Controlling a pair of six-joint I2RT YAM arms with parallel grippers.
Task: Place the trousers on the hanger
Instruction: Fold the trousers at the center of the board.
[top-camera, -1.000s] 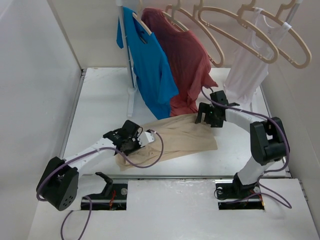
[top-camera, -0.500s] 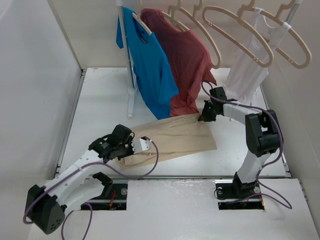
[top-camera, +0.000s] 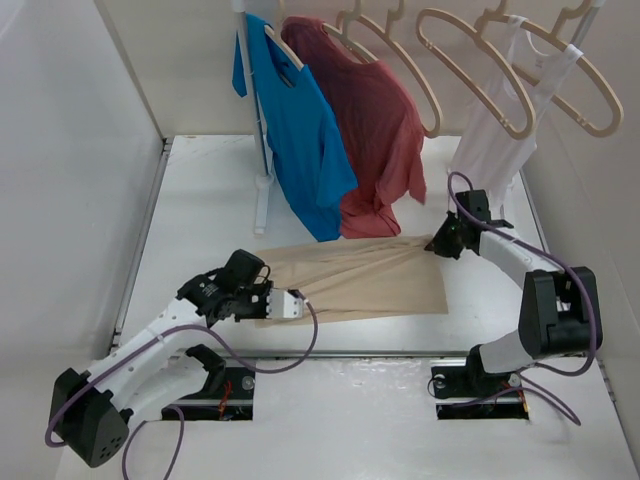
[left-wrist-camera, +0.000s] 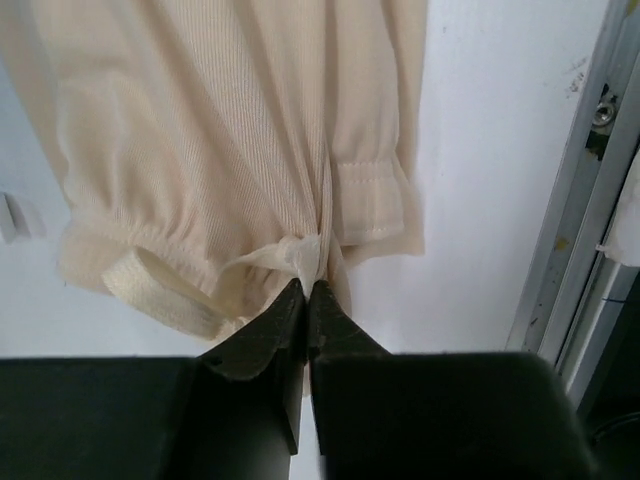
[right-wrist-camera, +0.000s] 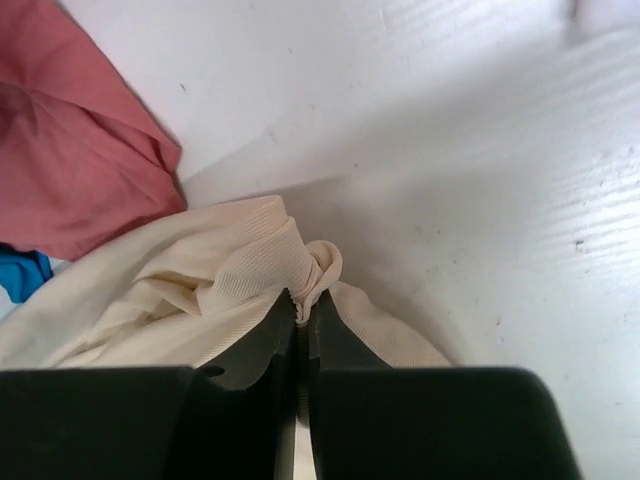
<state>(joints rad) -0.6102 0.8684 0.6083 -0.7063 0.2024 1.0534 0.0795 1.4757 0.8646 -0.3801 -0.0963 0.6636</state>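
Note:
The beige trousers (top-camera: 355, 280) lie stretched across the middle of the white table (top-camera: 200, 210). My left gripper (top-camera: 296, 305) is shut on their gathered waistband end (left-wrist-camera: 310, 262) at the near left. At the far right corner my right gripper (top-camera: 436, 245) is shut on a bunched fold of the trousers (right-wrist-camera: 312, 272). Between the two grips the cloth is pulled nearly flat. An empty beige hanger (top-camera: 475, 70) hangs on the rail at the back, above and behind the right gripper, with another empty hanger (top-camera: 395, 60) left of it.
A blue T-shirt (top-camera: 300, 130) and a dull red T-shirt (top-camera: 375, 130) hang at the back centre, their hems just above the trousers. A white vest (top-camera: 495, 130) hangs at the back right. The rack's white post (top-camera: 265, 190) stands at back left. A metal rail (left-wrist-camera: 575, 240) edges the table's near side.
Both grippers closed on the trousers' ends. The right gripper moved right and the left slightly nearer, pulling the already spread cloth slightly right and straighter.

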